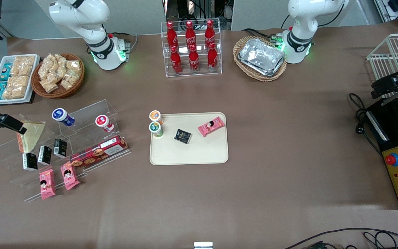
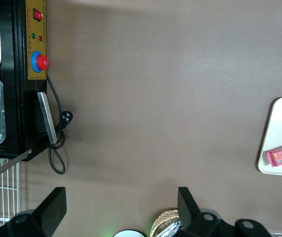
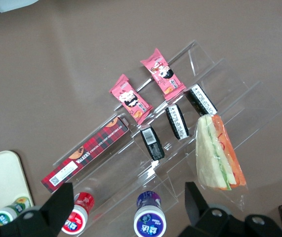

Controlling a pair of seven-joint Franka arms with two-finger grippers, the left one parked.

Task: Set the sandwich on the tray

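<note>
The sandwich (image 1: 29,137), a pale cream wedge in clear wrap with an orange-red and green edge, lies on a clear acrylic stepped stand (image 1: 81,138) toward the working arm's end of the table. It also shows in the right wrist view (image 3: 218,154). My right gripper (image 1: 20,129) hovers above the stand by the sandwich's upper edge, open and empty. In the wrist view the gripper (image 3: 127,193) has wide-apart fingers (image 3: 196,202), and the sandwich lies beside one finger, not between them. The cream-beige tray (image 1: 192,152) lies mid-table and also shows in the wrist view (image 3: 2,177).
The stand holds a blue-capped bottle (image 1: 63,117), a red-capped bottle (image 1: 103,123), three small black packets (image 1: 44,155), a red plaid biscuit box (image 1: 98,152) and two pink snack packets (image 1: 58,180). On the tray are a pink packet (image 1: 211,126) and a black packet (image 1: 182,136), with two cups (image 1: 156,123) at its edge.
</note>
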